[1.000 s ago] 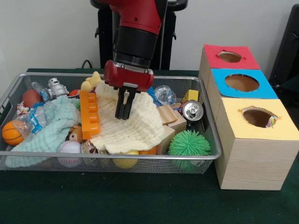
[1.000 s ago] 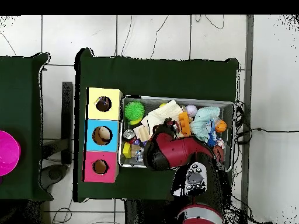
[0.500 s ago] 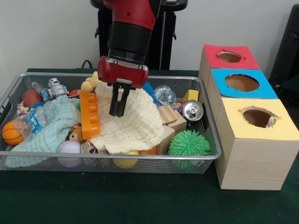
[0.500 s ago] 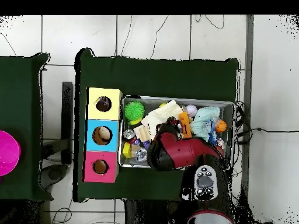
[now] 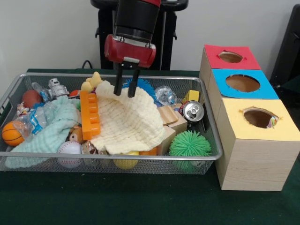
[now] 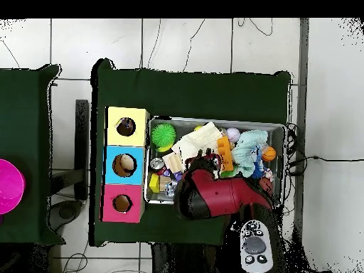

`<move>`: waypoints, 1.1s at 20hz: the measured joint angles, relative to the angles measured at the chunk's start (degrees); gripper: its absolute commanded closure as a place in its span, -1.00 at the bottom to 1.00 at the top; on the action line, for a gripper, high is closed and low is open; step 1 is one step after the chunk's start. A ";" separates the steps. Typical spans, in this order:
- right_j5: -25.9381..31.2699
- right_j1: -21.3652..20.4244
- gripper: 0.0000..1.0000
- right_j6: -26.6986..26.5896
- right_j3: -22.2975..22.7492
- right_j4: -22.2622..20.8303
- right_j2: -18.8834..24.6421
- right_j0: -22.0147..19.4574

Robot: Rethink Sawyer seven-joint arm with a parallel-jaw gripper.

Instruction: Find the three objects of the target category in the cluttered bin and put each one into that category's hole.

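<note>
Near the upper middle of the front view, the pincer (image 5: 127,92) hangs with its two black fingers narrowly apart and nothing between them, tips just above the upper edge of the cream cloth (image 5: 129,123). That cloth drapes over the clutter in the wire bin (image 5: 140,157), beside an orange brick (image 5: 89,115). At right stand the red, blue and yellow boxes (image 5: 255,140), each with a hole.

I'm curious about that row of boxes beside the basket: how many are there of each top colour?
Red-topped box: 1
Blue-topped box: 1
Yellow-topped box: 1
Total: 3 boxes, each with one hole in its top.
</note>
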 measured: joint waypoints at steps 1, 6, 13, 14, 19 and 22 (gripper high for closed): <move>0.21 -0.12 -1.00 0.00 0.18 0.05 0.01 0.04; 2.54 -0.95 -1.00 0.00 2.16 0.79 0.08 0.72; 5.19 -1.44 -1.00 0.00 3.61 1.34 0.11 2.00; 5.77 -1.60 -1.00 0.00 3.65 1.34 0.16 1.96; 7.67 -2.00 -1.00 0.00 4.33 1.43 0.63 1.13; 8.10 -1.47 -1.00 0.00 4.73 1.43 0.57 0.97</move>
